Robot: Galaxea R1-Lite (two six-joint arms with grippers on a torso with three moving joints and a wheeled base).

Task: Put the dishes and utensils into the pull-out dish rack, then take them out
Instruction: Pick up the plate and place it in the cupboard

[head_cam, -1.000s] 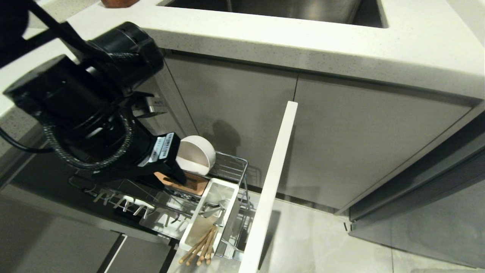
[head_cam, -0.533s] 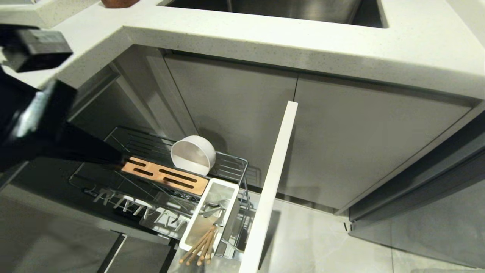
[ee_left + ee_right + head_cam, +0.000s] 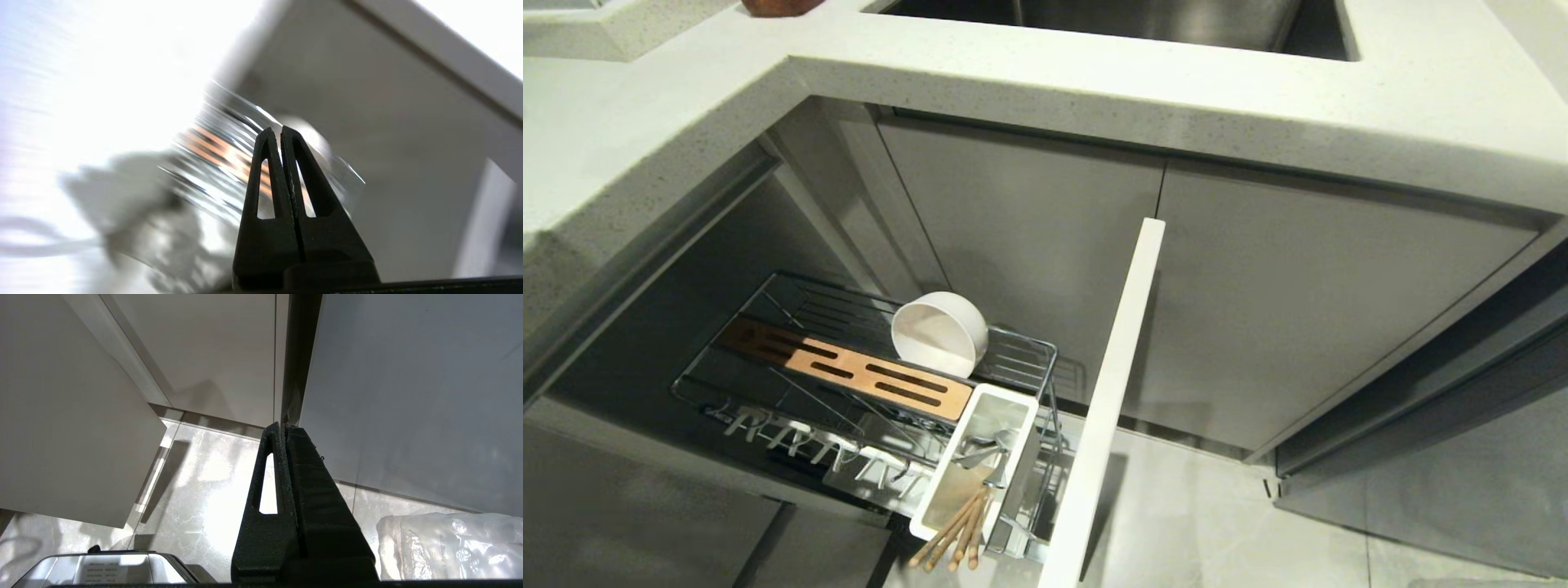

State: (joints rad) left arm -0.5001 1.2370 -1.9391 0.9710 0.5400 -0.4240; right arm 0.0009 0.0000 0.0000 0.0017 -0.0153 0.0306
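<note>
Left gripper [image 3: 281,132] closed, empty.

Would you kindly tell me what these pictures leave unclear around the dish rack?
- Pink plate: in no view, so its whereabouts cannot be told.
- Spoon: head view, only glints inside the white caddy; its shape is unclear.
- Rack: left wrist view, smeared by motion blur behind the shut left gripper.
- Both arms: outside the head view.

We record a cream-white bowl [image 3: 939,333], a light-brown wooden strip [image 3: 849,373] with dark slots, a white caddy [image 3: 974,457], tan chopsticks [image 3: 952,532], chrome rack [image 3: 1029,357] wire and a white-speckled countertop [image 3: 1094,82].
</note>
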